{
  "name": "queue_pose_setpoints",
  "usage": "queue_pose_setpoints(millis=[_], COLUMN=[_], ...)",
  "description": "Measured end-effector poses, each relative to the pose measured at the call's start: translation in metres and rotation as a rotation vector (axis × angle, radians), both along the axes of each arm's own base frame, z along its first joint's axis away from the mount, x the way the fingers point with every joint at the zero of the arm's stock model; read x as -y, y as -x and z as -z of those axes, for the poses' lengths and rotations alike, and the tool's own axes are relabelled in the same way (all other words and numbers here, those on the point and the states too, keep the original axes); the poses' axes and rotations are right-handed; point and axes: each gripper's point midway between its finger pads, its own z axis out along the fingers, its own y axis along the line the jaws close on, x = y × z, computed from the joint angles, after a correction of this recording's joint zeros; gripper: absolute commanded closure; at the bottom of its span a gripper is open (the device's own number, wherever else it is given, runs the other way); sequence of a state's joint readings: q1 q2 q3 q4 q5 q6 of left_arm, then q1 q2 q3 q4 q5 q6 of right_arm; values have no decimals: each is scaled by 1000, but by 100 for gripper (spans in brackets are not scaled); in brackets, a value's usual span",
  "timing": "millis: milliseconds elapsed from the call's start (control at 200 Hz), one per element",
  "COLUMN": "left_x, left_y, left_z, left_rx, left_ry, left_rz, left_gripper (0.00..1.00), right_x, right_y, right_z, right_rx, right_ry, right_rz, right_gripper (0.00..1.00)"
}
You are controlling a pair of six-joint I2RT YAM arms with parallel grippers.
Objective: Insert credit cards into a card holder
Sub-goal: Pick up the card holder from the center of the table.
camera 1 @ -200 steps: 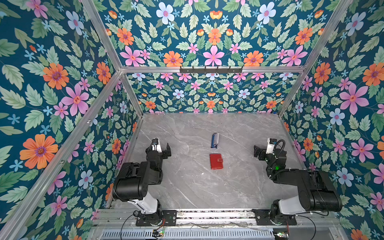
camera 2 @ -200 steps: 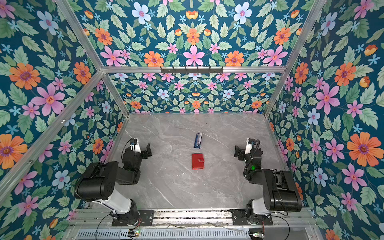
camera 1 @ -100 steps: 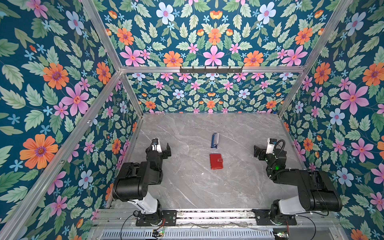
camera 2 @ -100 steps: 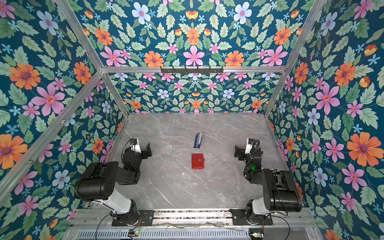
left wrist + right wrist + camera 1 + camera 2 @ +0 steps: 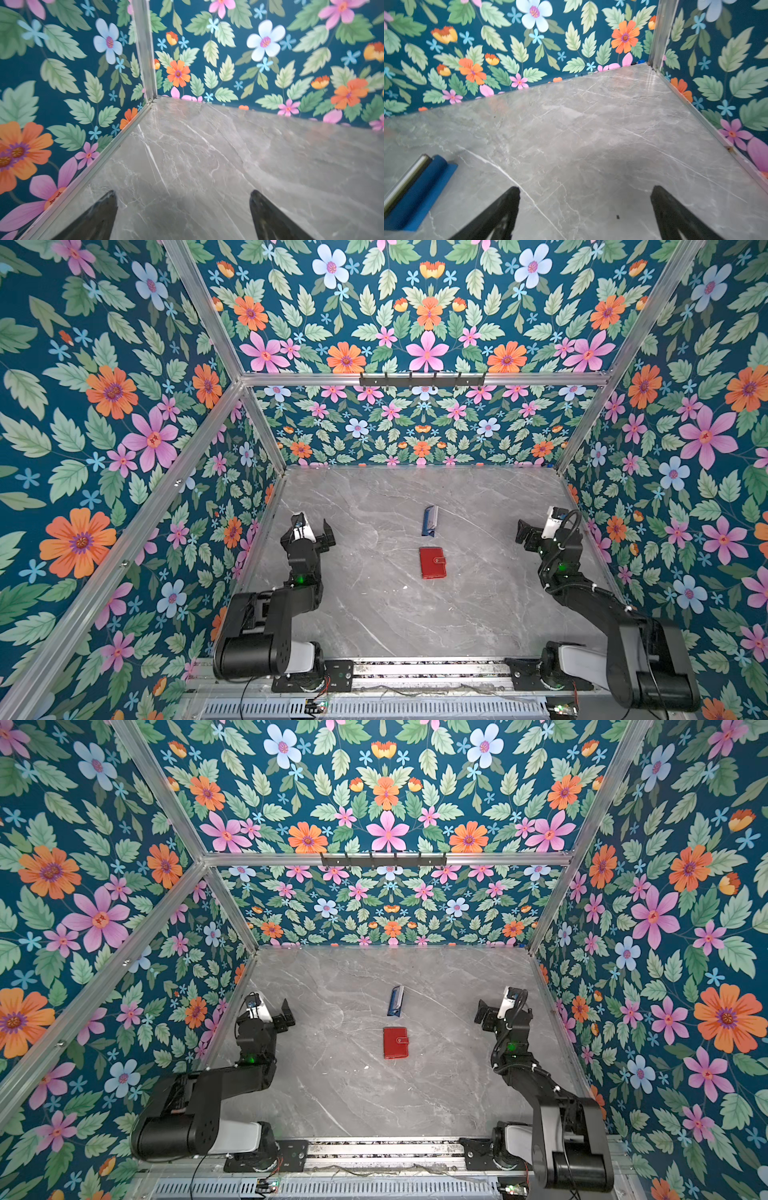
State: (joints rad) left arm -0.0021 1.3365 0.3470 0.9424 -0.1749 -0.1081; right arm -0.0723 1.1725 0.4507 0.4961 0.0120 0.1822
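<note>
The card holder (image 5: pixel 432 563) (image 5: pixel 395 1042), a small red wallet, lies folded shut with its snap tab fastened at the middle of the grey marble table. Just behind it a small blue rack (image 5: pixel 429 522) (image 5: pixel 419 193) holds the credit cards (image 5: pixel 434 515) (image 5: pixel 406 180), which show only as pale thin edges. My left gripper (image 5: pixel 316 533) (image 5: pixel 182 192) hovers open and empty near the left wall. My right gripper (image 5: pixel 536 531) (image 5: pixel 586 187) is open and empty near the right wall. Both are well apart from the wallet and the rack.
Floral walls with aluminium rails close in the table (image 5: pixel 374 614) on three sides. A black hook bar (image 5: pixel 422 380) hangs high on the back wall. Both arm bases sit on the front rail (image 5: pixel 428 670).
</note>
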Motion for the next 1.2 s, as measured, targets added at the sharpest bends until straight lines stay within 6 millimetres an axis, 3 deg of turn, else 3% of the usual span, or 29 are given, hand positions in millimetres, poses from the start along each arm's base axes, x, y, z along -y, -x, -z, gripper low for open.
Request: queue_pose_setpoints(millis=[100, 220, 325, 510, 615, 830, 965, 1200], left_x=[-1, 16, 60, 167, 204, 269, 297, 322], left_y=[-11, -13, -3, 30, 45, 66, 69, 82], left_z=[-19, -3, 22, 48, 61, 83, 91, 106], left_rx=[-25, -159, -283, -454, -520, -651, -699, -760], left_ry=[74, 167, 262, 372, 421, 496, 521, 537], left_rz=[-18, 36, 169, 452, 538, 700, 756, 816], left_gripper=[0, 0, 2, 12, 17, 34, 36, 40], right_x=[2, -8, -34, -93, -128, -192, -223, -256], right_y=[3, 15, 26, 52, 68, 86, 85, 74], right_z=[-13, -6, 4, 23, 37, 68, 85, 107], right_rx=[-61, -188, -291, -447, -526, -680, -771, -855], right_ry=[-44, -106, -140, -184, -201, -201, -220, -280], right_rz=[29, 3, -70, -252, -353, -519, -580, -621], right_gripper=[1, 1, 1, 4, 8, 38, 64, 74])
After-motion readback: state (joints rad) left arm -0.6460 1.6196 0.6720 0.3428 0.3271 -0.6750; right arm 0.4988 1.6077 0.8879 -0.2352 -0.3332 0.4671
